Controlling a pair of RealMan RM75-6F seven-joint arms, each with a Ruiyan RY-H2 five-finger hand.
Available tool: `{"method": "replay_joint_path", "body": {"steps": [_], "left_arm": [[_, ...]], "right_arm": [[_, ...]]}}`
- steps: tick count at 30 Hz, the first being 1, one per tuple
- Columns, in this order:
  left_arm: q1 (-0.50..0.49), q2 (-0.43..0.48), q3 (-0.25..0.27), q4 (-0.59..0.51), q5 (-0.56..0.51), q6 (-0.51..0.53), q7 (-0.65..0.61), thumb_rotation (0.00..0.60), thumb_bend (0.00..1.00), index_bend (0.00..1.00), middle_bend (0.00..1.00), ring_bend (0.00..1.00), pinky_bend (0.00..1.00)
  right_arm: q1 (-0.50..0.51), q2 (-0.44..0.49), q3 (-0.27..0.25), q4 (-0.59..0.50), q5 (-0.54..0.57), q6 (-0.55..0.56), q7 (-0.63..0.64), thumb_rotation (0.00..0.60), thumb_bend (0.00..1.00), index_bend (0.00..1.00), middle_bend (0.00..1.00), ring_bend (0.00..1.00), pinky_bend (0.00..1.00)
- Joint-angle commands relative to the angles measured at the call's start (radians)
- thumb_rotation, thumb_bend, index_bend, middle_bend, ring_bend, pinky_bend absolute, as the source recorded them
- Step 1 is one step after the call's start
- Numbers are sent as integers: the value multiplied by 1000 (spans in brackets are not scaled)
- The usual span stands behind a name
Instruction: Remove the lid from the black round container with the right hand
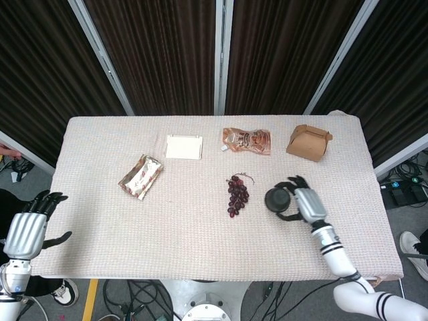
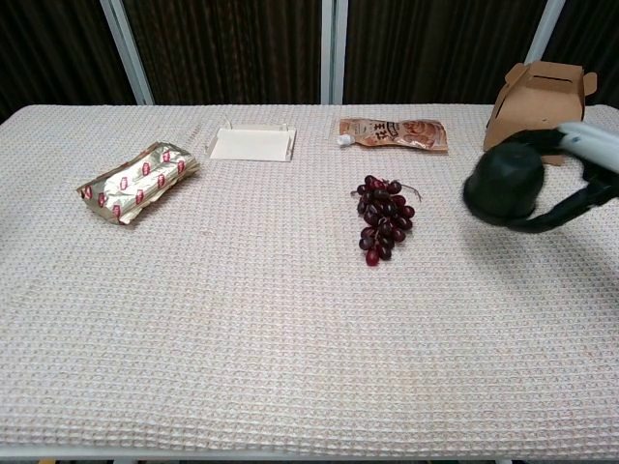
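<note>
My right hand (image 1: 306, 203) grips the black round container (image 1: 277, 199) from its right side, right of the grapes and in front of the cardboard box. In the chest view the black round container (image 2: 503, 184) shows its dark rounded face toward the camera, with the right hand (image 2: 583, 170) wrapped behind it at the frame's right edge. I cannot make out a lid apart from the body. My left hand (image 1: 27, 231) hangs off the table's left front corner, fingers spread, holding nothing.
A bunch of dark grapes (image 1: 237, 194) lies mid-table. A sauce pouch (image 1: 247, 140), a white flat box (image 1: 183, 146) and a brown cardboard box (image 1: 309, 142) line the far side. A foil snack bag (image 1: 141, 176) lies at the left.
</note>
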Motion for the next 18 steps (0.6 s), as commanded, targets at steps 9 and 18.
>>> {"method": "replay_joint_path", "body": {"steps": [9, 18], "left_arm": [[-4, -12, 4, 21, -1, -15, -21, 600, 36, 239, 194, 125, 279], [-1, -7, 4, 13, -1, -9, -2, 600, 36, 239, 194, 124, 279]], "right_arm": [[-79, 32, 19, 177, 151, 3, 44, 600, 125, 380, 443, 87, 0], [-26, -67, -34, 187, 11, 4, 25, 600, 124, 381, 442, 86, 0]]}}
